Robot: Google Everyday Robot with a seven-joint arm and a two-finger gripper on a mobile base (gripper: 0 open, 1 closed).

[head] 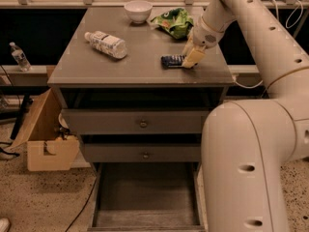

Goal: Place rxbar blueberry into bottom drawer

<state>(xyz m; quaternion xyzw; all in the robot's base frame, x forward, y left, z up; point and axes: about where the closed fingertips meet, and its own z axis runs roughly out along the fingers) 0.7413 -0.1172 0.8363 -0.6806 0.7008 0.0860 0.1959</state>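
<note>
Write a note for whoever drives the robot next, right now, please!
The gripper is down at the right end of the rxbar blueberry; whether it has a grasp is unclear.
The rxbar blueberry lies flat on the cabinet top, in front of the green snack bag.
The bottom drawer is pulled open, bar not in it.
Done: drawer open, gripper at the bar.
Left: secure the bar, lift, lower into the bottom drawer, release.
</note>
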